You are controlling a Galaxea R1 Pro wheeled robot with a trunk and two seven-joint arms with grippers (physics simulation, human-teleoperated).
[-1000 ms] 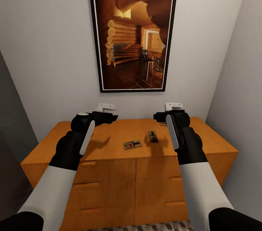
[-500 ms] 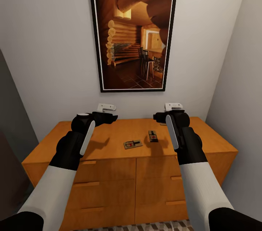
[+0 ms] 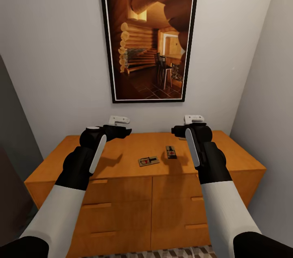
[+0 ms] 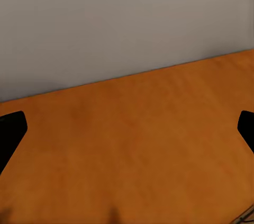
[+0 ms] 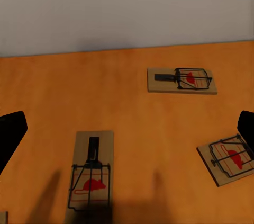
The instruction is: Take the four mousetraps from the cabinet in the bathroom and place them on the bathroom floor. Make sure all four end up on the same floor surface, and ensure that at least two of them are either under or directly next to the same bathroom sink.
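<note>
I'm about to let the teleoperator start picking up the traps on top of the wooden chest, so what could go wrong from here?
1. The mousetraps lie flat on the cabinet top, so the right gripper, jaws open, may scrape the wood or push a trap instead of gripping it.
2. One trap sits close to the wall and could be shoved against it.
3. In the head view the right arm covers part of the top, so a trap there could be missed.

I see four mousetraps on the orange cabinet top [image 5: 132, 102]. One mousetrap [image 5: 181, 80] lies far back by the grey wall [image 5: 127, 7]. Another trap [image 5: 91, 176] lies nearer me. A third trap [image 5: 228, 158] sits tilted, close beside my tool's black fingertip [image 5: 247, 127].
</note>
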